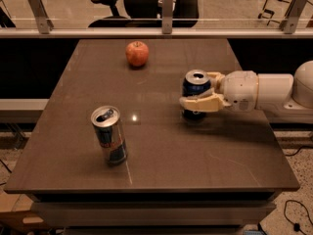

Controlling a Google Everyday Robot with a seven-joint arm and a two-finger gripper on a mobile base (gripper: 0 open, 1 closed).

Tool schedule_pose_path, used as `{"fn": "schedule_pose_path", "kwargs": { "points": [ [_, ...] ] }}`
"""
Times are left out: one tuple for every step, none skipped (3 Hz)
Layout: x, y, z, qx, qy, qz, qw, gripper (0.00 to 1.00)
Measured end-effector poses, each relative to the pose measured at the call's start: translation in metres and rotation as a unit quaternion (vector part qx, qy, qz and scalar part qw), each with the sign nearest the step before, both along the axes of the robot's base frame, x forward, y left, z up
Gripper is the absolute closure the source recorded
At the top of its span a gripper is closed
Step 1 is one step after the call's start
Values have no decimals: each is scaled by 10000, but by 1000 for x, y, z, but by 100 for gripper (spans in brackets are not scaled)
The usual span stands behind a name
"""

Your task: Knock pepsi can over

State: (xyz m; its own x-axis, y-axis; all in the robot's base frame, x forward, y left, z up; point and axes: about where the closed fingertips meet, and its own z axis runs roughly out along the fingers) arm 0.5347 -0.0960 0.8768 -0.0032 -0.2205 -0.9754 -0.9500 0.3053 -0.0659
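table [166, 136]: bare middle, room for a fall.
gripper [197, 91]: around pepsi can [195, 86] from right; clamped or loose, cannot tell; best pushes high, toward middle.
pepsi can: upright, right of centre, apart from apple [137, 53].

Seemingly plastic hand [195, 89] around glossy metal pepsi can [196, 83].

view: single | high front, angled down on table [171, 151] | mid-range | tool [196, 89] mid-right
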Motion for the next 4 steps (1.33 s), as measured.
{"fn": "schedule_pose_path", "kwargs": {
  "points": [
    [2,3,12,-256,39,7,9997,100],
    [5,5,32,-658,93,-20,9978,100],
    [6,3,47,-1013,140,-93,9947,100],
    [3,-1,62,-1351,168,-210,9905,100]
  ]
}}
